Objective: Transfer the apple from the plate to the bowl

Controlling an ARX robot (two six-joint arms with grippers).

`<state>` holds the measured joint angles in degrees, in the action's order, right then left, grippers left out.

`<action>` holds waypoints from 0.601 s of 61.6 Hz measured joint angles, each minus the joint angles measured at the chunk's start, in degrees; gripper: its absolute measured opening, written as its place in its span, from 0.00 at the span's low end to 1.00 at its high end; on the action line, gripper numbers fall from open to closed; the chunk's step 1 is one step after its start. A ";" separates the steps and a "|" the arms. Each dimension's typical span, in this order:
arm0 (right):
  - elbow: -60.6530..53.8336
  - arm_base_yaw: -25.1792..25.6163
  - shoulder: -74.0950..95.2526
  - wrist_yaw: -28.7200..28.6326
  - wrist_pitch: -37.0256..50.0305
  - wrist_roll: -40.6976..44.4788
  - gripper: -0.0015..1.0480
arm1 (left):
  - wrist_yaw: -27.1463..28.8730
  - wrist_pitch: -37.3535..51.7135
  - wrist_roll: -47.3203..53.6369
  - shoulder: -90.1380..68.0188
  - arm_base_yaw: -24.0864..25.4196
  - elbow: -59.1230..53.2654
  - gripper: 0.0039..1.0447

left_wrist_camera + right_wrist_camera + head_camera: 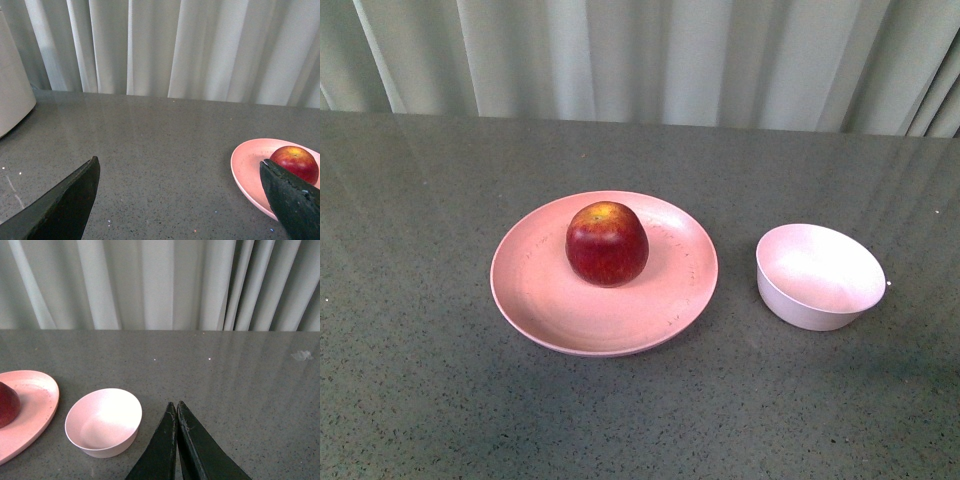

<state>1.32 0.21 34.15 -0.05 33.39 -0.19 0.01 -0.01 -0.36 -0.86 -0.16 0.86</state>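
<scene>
1. Apple (607, 243) sits upright on the pink plate (535, 290), slightly behind its middle; the pale bowl (820, 275) stands empty near the plate's right side, not touching it.
2. Left gripper (180, 167) has jaws spread wide, empty; right gripper (175, 407) has jaws pressed together, empty.
3. Apple looks firm, smooth and fairly heavy, likely to roll; it is best gripped across its widest middle.

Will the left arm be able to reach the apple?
Probably yes: the left gripper is open, the apple sits uncovered on the plate, and nothing stands between them.
</scene>
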 joint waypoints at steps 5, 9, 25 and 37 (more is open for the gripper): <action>0.00 0.00 -2.95 0.00 -2.78 0.00 0.02 | 0.00 0.00 0.00 0.00 0.00 0.00 0.92; 0.00 0.00 -4.94 0.00 -4.59 0.00 0.02 | -0.02 0.00 0.00 0.00 0.00 0.00 0.92; -0.02 0.00 -12.28 0.00 -11.58 0.00 0.02 | -0.02 0.00 0.00 0.00 0.00 0.00 0.92; -0.02 0.00 -16.66 0.00 -15.80 0.00 0.02 | -0.02 0.00 0.02 0.00 0.00 0.00 0.92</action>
<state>1.30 0.21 17.50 -0.05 17.58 -0.19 -0.01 -0.01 -0.34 -0.86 -0.16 0.86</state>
